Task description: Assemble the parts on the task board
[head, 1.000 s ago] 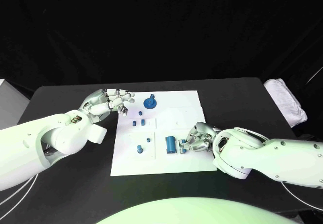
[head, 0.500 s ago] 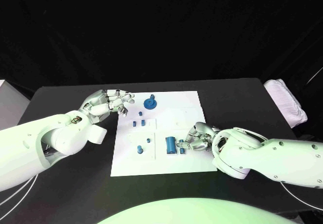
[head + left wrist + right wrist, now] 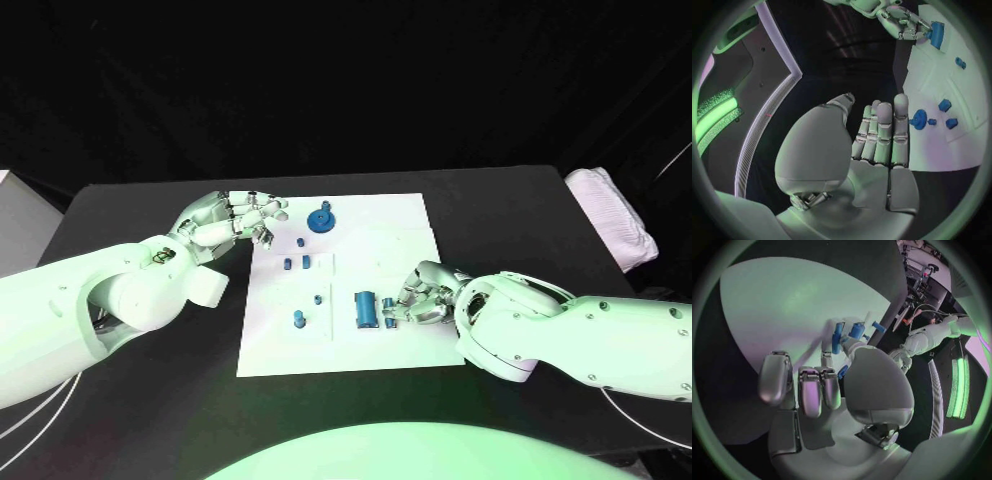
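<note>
The white task board [image 3: 389, 240] lies mid-table with several blue parts on it: a round disc [image 3: 322, 218] at its far edge, small pieces [image 3: 296, 264] down the left half, and a larger blue block [image 3: 366, 309] nearer me. My right hand [image 3: 426, 295] hovers curled over the board just right of that block and pinches a small blue part [image 3: 392, 308]; the part [image 3: 842, 371] sits between thumb and fingers. My left hand [image 3: 238, 215] hovers at the board's far left edge, fingers straight and side by side [image 3: 879, 135], holding nothing, near the disc [image 3: 919, 120].
A folded white cloth [image 3: 613, 225] lies at the table's right edge. A pale box [image 3: 12, 215] stands off the left side. Black tabletop [image 3: 505, 215] surrounds the board.
The right hand's fingers have shifted very slightly beside the blue block. The left hand has stayed where it was.
</note>
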### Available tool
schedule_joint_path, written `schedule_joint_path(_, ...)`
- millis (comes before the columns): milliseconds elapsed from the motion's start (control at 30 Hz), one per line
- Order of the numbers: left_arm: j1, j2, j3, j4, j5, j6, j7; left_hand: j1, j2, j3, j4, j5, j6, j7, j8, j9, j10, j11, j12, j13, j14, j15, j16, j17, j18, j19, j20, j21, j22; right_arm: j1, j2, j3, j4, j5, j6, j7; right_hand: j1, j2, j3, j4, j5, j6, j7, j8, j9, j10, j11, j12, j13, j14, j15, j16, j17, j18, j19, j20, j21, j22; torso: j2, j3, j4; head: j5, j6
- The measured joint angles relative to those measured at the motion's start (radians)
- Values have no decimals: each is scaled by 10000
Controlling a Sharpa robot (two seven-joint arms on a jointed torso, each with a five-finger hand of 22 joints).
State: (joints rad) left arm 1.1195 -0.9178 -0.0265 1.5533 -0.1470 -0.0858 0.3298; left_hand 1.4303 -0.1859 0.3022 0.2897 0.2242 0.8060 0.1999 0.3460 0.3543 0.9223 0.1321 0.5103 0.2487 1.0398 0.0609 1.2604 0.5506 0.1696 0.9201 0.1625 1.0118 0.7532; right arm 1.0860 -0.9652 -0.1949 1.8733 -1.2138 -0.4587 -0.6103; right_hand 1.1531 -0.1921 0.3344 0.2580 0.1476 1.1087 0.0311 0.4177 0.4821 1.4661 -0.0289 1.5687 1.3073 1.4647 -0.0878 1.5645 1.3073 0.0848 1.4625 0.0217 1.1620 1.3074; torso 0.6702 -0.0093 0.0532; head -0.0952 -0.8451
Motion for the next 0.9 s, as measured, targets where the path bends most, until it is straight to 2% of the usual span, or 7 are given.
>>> schedule_joint_path(167,0,7,-1,-3,-2,1,-4,0,0,0,0,0,0,0,0,0,0,0,0,0,0,0,0,0,0,0,0,0,0,-1,-130,0,48,-5,-126,180,-111,-111,-105,183,-185,-30,30,0,-42,0,0,0,0,0,0,0,0,0,0,0,-118,0,-5,0,0,0,2)
schedule_joint_path(267,0,9,-1,-5,-4,2,-5,0,0,0,0,0,0,0,0,0,0,0,0,0,0,0,0,0,0,0,0,0,0,-2,-274,-2,58,-8,-393,507,-160,-160,-287,275,-386,-141,140,-43,-82,0,0,0,0,0,0,0,0,-1,0,0,-355,0,-6,0,2,1,9)
schedule_joint_path(333,0,9,-1,-6,-5,2,-5,0,0,0,0,0,0,0,0,-2,0,0,0,0,0,0,0,0,0,0,0,0,0,-2,-374,-3,31,-11,-670,858,-9,-302,-482,255,-456,-564,292,-325,-209,6,90,0,0,17,29,0,0,0,3,3,-602,-1,-6,0,2,4,12)
schedule_joint_path(467,0,9,-1,-9,-6,2,-5,0,0,0,0,0,0,0,0,-9,0,0,0,0,0,0,0,0,0,0,0,0,0,-2,-509,-3,-82,-21,-1226,1671,714,-252,-583,159,-455,-941,532,-699,-386,11,275,-80,5,16,198,0,0,-2,37,111,-745,7,-6,-1,-4,16,23)
schedule_joint_path(600,0,19,-2,-13,-8,2,-5,0,0,0,0,0,0,0,0,-9,0,0,0,0,0,0,0,0,0,0,0,0,0,-15,-536,-2,-169,-103,-1634,2370,1573,-137,-288,-216,-707,-1222,681,-1064,-568,10,405,-80,8,0,290,0,0,-1,37,182,-745,7,-6,-1,-11,19,24)
schedule_joint_path(667,0,26,-2,-14,-9,2,-5,0,0,0,0,0,0,0,0,-9,0,0,0,0,0,0,0,0,0,0,0,0,1,-65,-526,1,-209,-185,-1769,2620,1771,-68,-142,-361,-785,-1224,683,-1187,-640,-18,447,-80,8,24,336,0,0,-1,36,254,-745,7,-5,-1,-7,13,23)
schedule_joint_path(900,-1,29,-2,-17,-11,3,-5,0,0,0,0,0,0,0,0,-9,0,0,0,0,0,0,0,0,0,0,0,0,1,-383,-411,-12,-332,-474,-2002,3076,2415,86,726,-969,-582,-1130,782,-1590,-961,-15,522,-80,7,34,396,0,0,0,37,299,-713,6,2,3,7,1,15)
